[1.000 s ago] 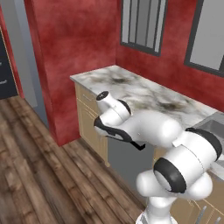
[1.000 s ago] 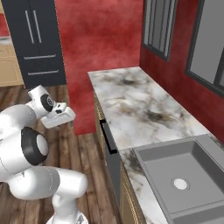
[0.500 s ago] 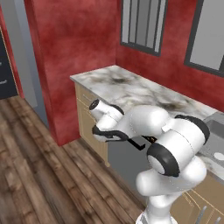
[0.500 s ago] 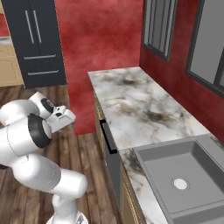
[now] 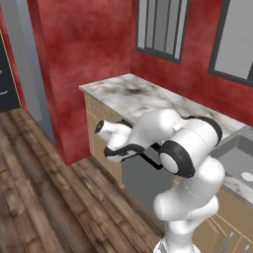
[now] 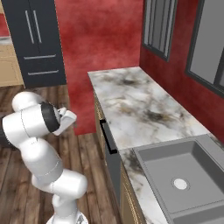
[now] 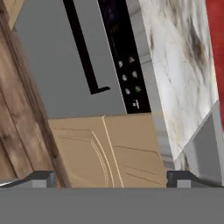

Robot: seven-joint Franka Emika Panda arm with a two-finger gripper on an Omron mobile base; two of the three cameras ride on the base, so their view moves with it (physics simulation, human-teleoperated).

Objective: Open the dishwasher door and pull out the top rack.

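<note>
The dishwasher door [image 7: 57,65] is a flat grey panel, shut against the cabinets, with a long black bar handle [image 7: 82,48] and a black control strip [image 7: 122,57] below the counter edge. From the base it shows as a grey front [image 5: 143,185] under the counter, its handle [image 6: 107,136] sticking out. My gripper [image 7: 111,178] is open with nothing between its fingertips [image 7: 41,178]. It hangs in front of the cabinets, apart from the door, and looks at the handle's end. The top rack is hidden behind the shut door.
A marble counter [image 6: 135,109] runs along the red wall, with a grey sink [image 6: 183,175] at its near end. Tan cabinet fronts [image 7: 109,148] flank the dishwasher. Wooden floor [image 5: 44,197] lies open in front. A dark tall cabinet [image 6: 35,39] stands far left.
The arm has folded, its elbow swinging up over the dishwasher. The hand has dropped a little and turned to face the cabinet fronts. The door has not moved.
</note>
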